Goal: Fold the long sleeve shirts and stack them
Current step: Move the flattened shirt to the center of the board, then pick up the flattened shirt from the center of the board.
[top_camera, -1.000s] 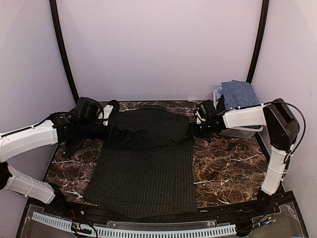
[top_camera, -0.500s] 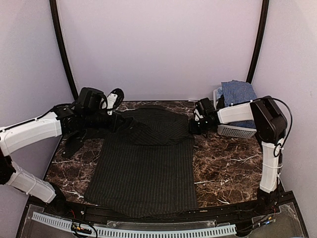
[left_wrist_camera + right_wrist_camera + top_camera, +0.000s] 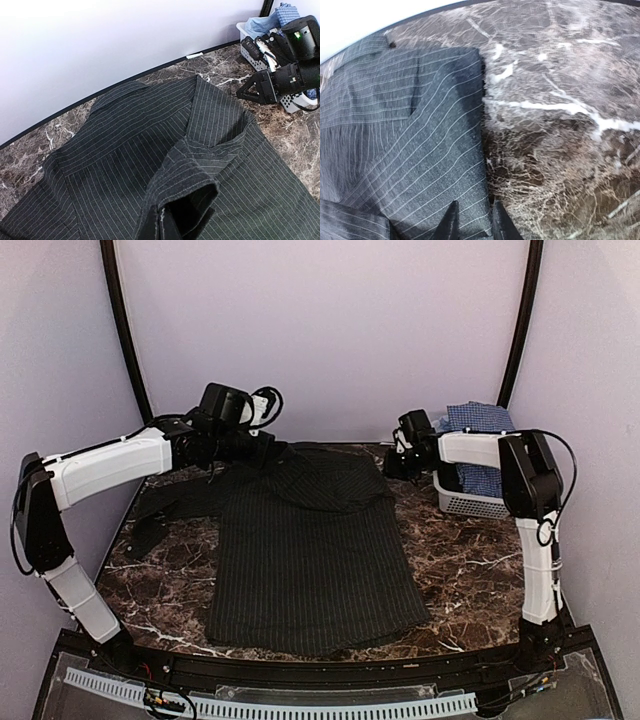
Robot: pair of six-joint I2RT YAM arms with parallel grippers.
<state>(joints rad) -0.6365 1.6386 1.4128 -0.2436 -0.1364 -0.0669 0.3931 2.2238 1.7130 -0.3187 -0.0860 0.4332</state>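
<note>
While left hand (image 3: 268, 447) pinches black shirt (image 3: 310, 560) | right hand (image 3: 474, 225) narrowly parted

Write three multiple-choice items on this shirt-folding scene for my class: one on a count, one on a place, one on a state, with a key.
1. How many shirts lie spread on the marble table?
A. one
B. two
C. three

2. Where is the blue-checked shirt?
A. at the table's near edge
B. in the white basket
C. hung on the back wall

3. The left gripper is:
A. open above the basket
B. shut on the black pinstriped shirt
C. open on bare marble

Key:
1 A, only the black pinstriped shirt lies flat there.
2 B, it is heaped in the basket at the far right.
3 B, its wrist view shows striped cloth bunched at its tip.
</note>
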